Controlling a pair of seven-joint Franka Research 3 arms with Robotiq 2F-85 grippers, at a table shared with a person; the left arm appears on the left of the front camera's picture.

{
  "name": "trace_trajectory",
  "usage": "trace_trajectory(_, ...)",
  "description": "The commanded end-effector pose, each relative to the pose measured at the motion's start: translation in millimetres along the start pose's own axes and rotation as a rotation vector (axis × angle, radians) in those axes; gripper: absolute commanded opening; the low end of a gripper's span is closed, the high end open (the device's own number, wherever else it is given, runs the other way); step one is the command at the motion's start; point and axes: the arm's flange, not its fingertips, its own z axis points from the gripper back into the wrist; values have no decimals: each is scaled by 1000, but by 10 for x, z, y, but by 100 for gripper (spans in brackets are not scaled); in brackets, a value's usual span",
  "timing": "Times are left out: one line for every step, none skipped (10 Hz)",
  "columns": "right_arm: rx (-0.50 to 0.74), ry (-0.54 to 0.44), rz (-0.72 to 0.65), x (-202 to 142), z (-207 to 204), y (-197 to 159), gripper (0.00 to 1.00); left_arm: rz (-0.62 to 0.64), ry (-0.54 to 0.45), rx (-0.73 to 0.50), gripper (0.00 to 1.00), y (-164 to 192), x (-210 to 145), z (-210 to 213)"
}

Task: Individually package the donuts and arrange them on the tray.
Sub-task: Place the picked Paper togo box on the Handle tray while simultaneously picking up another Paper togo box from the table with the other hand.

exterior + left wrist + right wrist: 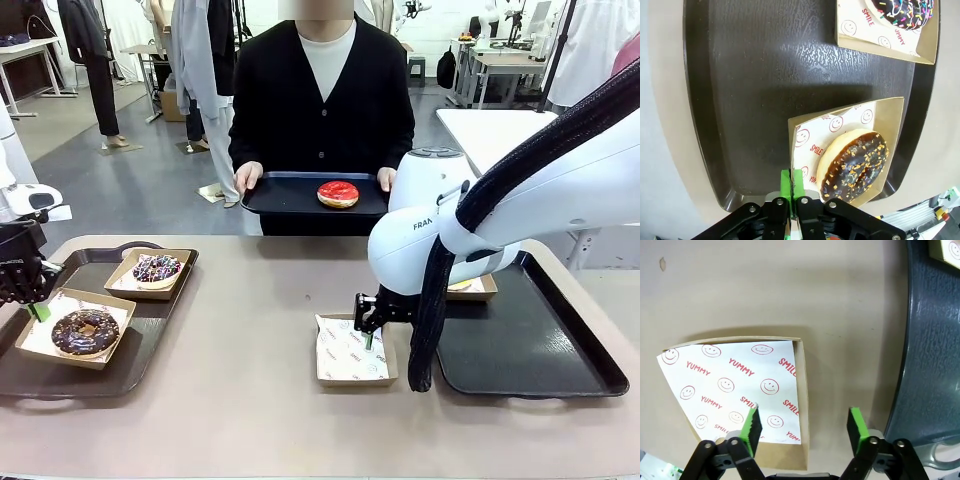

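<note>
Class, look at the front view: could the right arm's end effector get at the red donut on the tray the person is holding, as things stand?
Probably yes: the red donut lies uncovered on the held tray, the table between bare, but the end effector straddles the empty box wall.

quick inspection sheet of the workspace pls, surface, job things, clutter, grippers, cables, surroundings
surface: beige table, a dark tray at left, another dark tray at right
job's things: chocolate donut and sprinkled donut boxed on the left tray; red donut on the person's tray; empty box on the table
clutter: nothing seen
grippers: left gripper pads close together at the chocolate donut's box edge; right gripper open, straddling the empty box's wall
cables: black sleeved bundle along the right arm
surroundings: person across the table, more tables behind
</note>
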Motion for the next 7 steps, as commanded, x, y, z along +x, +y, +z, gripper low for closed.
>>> trace_trajectory(38,17,8,33,-33,34,14,-19,0,4,56,21,15,0)
trace_trajectory(41,16,6,31,-35,30,0,-16,4,1,57,13,17,-2)
trace_trajectory(40,15,4,29,-38,29,0,-18,6,2,100,8,14,3)
trace_trajectory(41,14,1,27,-40,25,0,-17,7,0,59,6,11,8)
trace_trajectory(42,14,1,28,-42,19,3,-15,7,-3,100,0,12,11)
trace_trajectory(42,11,0,24,-45,19,0,-17,9,-4,100,-8,7,17)
trace_trajectory(42,9,-2,24,-47,11,0,-19,10,-6,100,-13,5,21)
